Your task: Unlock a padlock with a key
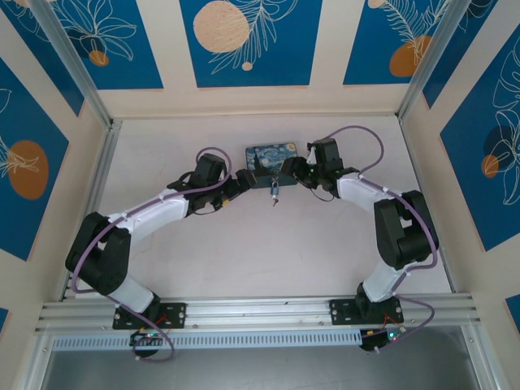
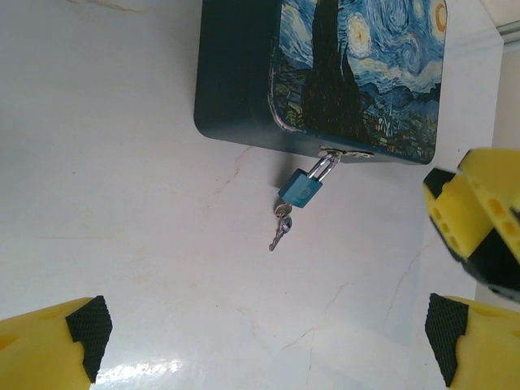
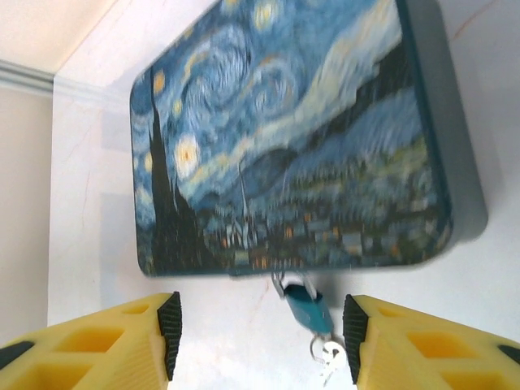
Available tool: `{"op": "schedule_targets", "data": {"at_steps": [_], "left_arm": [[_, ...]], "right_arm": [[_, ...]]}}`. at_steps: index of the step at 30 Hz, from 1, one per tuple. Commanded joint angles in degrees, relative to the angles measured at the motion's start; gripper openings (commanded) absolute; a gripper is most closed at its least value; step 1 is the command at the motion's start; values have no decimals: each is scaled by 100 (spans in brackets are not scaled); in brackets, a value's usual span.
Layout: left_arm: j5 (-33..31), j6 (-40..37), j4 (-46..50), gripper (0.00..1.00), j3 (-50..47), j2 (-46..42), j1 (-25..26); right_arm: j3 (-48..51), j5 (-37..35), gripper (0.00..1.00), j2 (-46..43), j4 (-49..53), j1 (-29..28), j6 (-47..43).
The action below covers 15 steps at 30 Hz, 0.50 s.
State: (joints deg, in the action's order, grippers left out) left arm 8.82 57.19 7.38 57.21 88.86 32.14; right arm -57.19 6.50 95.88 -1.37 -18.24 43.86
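Observation:
A tiny padlock (image 2: 301, 189) with a teal body and a grey shackle hangs from the hasp of the swirl-painted box (image 2: 325, 73); I also see the padlock (image 3: 309, 307) (image 1: 275, 188) in the other views. A small silvery key (image 2: 279, 231) on a ring sticks out of its lower end and rests on the table, key (image 3: 329, 357). My right gripper (image 3: 260, 337) is open, its fingers still above and short of the padlock. My left gripper (image 2: 268, 333) is open wide, short of the padlock, with nothing between its fingers.
The painted box (image 1: 272, 162) lies flat at the back middle of the white table (image 1: 268, 252). Both grippers meet at its front edge, left gripper (image 1: 242, 182), right gripper (image 1: 291, 172). A yellow finger of the right gripper (image 2: 475, 219) shows at the left wrist view's right edge.

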Motion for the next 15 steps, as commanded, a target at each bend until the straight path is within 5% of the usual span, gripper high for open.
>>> {"op": "schedule_targets", "data": {"at_steps": [1, 15], "left_arm": [[-101, -168, 43, 100, 27, -70, 20], [-47, -185, 66, 100, 199, 105, 14]], "right_arm": [[486, 142, 56, -282, -265, -92, -129], [415, 133, 50, 546, -520, -396, -973]]}}
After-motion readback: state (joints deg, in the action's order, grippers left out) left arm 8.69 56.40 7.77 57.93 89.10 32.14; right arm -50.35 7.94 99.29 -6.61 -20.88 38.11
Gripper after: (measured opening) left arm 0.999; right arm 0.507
